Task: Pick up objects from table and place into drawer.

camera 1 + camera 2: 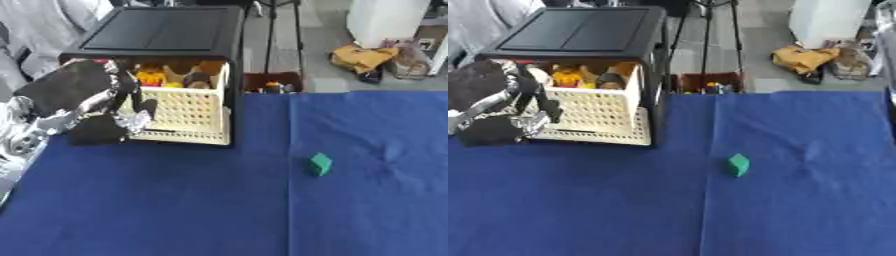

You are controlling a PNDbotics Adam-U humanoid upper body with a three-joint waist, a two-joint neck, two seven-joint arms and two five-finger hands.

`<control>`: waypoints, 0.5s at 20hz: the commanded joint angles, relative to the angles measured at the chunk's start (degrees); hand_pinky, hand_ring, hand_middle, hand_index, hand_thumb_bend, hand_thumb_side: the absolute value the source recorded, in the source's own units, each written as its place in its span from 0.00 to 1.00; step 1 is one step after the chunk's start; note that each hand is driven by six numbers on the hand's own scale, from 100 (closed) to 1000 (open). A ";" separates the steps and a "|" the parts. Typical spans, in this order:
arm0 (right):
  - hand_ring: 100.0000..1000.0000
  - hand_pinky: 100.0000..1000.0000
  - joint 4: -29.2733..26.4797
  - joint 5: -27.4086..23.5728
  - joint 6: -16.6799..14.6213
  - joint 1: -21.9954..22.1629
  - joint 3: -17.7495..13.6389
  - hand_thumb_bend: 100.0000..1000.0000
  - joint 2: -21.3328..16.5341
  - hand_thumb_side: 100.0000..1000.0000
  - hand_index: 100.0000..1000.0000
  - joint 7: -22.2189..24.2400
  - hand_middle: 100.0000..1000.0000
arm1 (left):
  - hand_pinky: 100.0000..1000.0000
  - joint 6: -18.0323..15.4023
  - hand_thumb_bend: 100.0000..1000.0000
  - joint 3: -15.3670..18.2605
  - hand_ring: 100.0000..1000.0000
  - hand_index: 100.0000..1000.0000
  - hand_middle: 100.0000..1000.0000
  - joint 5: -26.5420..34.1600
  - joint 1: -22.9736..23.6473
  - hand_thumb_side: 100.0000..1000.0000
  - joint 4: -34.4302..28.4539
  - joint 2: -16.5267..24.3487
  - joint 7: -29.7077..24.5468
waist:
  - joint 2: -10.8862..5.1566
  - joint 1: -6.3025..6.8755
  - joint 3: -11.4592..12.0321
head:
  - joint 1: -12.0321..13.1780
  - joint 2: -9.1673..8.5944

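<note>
Left eye view: left hand [96,107] fronts drawer [188,112]; green block [319,164] apart.

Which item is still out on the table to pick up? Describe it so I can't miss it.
Start at the black cabinet at the table's far left, where the left hand is at the cream drawer. Look right and nearer across the blue cloth: the small green block sits alone there. It is the only loose thing on the cloth, and the only green one.

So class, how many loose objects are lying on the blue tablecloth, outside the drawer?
1: a green block right of centre on the blue cloth. The left hand by the drawer may hide others.
</note>
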 commanded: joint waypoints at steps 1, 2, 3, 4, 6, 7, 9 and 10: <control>0.50 0.22 0.19 -0.78 -0.13 -0.51 -0.19 0.00 -1.69 0.87 0.80 -0.85 0.50 | 0.00 -1.92 0.00 1.35 0.09 0.50 0.22 -1.99 -0.54 1.00 -1.53 2.25 -3.19 | -1.54 0.18 0.14 | 0.00 0.55; 0.50 0.22 0.26 -0.76 -0.15 -0.36 -0.21 0.00 -1.74 0.87 0.80 -0.84 0.50 | 0.00 -2.29 0.00 1.37 0.09 0.50 0.22 -1.66 -0.30 1.00 -1.78 2.38 -4.17 | -1.52 0.23 0.15 | -0.01 0.57; 0.50 0.22 0.33 -0.73 -0.16 -0.24 -0.22 0.00 -1.79 0.87 0.80 -0.79 0.50 | 0.00 -2.47 0.00 1.44 0.09 0.50 0.22 -1.08 -0.08 1.00 -2.10 2.57 -5.14 | -1.50 0.27 0.17 | -0.02 0.59; 0.50 0.22 0.39 -0.68 -0.15 -0.14 -0.26 0.00 -1.83 0.88 0.80 -0.75 0.50 | 0.00 -2.45 0.00 1.58 0.09 0.50 0.22 -0.49 0.16 1.00 -2.46 2.85 -6.07 | -1.47 0.32 0.22 | -0.02 0.59; 0.50 0.22 0.46 -0.61 -0.09 0.07 -0.41 0.00 -1.96 0.88 0.80 -0.77 0.50 | 0.00 -1.96 0.00 2.12 0.09 0.50 0.22 0.81 0.90 1.00 -3.45 3.52 -8.03 | -1.43 0.41 0.36 | -0.07 0.63; 0.50 0.22 0.46 -0.59 -0.04 0.17 -0.52 0.00 -2.05 0.88 0.80 -0.83 0.50 | 0.00 -1.53 0.00 2.44 0.09 0.51 0.22 1.58 1.42 1.00 -4.07 3.84 -9.10 | -1.41 0.44 0.45 | -0.11 0.65; 0.50 0.22 0.37 -0.59 0.07 0.35 -0.73 0.00 -2.18 0.89 0.80 -0.96 0.50 | 0.00 -0.63 0.00 2.83 0.09 0.52 0.22 3.31 2.62 1.00 -5.13 4.02 -11.13 | -1.33 0.50 0.63 | -0.20 0.65; 0.50 0.22 0.32 -0.60 0.12 0.44 -0.81 0.00 -2.23 0.89 0.80 -1.00 0.50 | 0.00 -0.05 0.00 3.13 0.10 0.55 0.23 4.08 3.22 1.00 -5.60 4.09 -12.13 | -1.28 0.51 0.73 | -0.29 0.62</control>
